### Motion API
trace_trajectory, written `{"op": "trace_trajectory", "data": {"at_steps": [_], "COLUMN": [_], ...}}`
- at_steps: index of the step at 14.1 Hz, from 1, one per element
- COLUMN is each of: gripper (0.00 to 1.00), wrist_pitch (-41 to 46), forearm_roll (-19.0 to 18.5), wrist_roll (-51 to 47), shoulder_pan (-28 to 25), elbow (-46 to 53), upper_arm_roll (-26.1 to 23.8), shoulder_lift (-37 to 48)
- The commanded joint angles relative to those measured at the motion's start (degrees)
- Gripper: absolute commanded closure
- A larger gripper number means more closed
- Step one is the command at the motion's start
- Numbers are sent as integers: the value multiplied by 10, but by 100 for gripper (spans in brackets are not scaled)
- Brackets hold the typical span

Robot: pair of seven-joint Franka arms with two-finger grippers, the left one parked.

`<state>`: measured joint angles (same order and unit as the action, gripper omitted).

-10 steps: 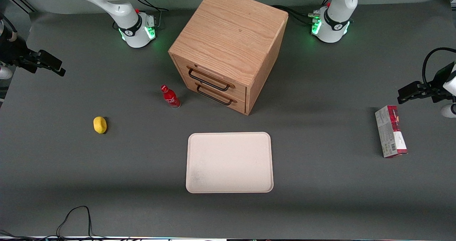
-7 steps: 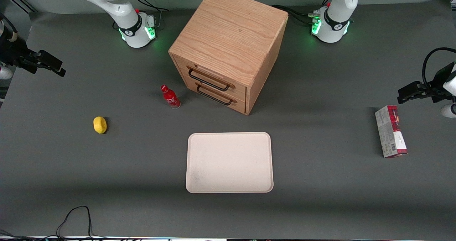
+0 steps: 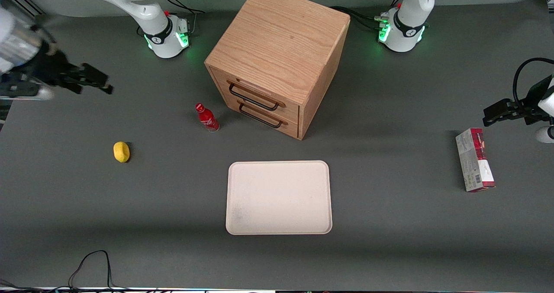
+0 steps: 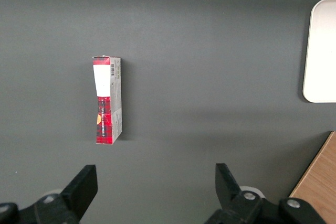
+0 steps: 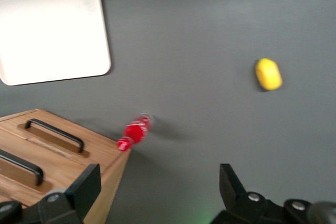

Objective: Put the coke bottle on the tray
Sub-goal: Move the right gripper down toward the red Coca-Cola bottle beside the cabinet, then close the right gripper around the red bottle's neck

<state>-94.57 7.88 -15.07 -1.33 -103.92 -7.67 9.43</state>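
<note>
We observe that the gripper [image 3: 97,82] of the working arm has shifted since the earlier front views: it was stationed at the working arm's end of the table, and it now sits closer to the table's middle, blurred by motion, with its arm swung inward. We read this as the start of the approach phase; no contact with any object has occurred. The fingers are spread wide and hold nothing, as the right wrist view confirms, where both black fingertips [image 5: 84,184] frame bare table surface. The coke bottle [image 3: 207,118] stands upright on the table, unmoved, just beside the lower corner of the wooden drawer cabinet [image 3: 277,59] and close to its drawer fronts. In the right wrist view the coke bottle [image 5: 135,131] appears next to the cabinet edge. The tray [image 3: 279,197] lies flat, nearer to the front camera than both the bottle and the cabinet, and carries nothing. A lemon [image 3: 121,151] rests toward the working arm's end of the table, well apart from the bottle; a carton [image 3: 475,159] lies toward the parked arm's end. We judge the task to be at its opening stage: the gripper must travel on to the bottle, and the cabinet's closeness will limit clearance for the fingers.
</note>
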Motion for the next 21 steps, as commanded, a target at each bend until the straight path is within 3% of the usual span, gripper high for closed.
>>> {"op": "trace_trajectory", "data": {"at_steps": [1,3,8,18,21], "gripper": [0,0,0,0,0], "wrist_pitch": [-62,-85,-137,-419,-447], "forearm_roll": [-9,-35,-27,-20,-20], "wrist_roll": [-97,-141,-143,-153,-151], "shoulder_pan": [-10,-11,-28,-47,-47], "elbow": [-43,-72,-151,-349,-365], "upper_arm_roll": [-74,-110,-116,-142,-142], "shoulder_lift": [4,4,4,-24,-40]}}
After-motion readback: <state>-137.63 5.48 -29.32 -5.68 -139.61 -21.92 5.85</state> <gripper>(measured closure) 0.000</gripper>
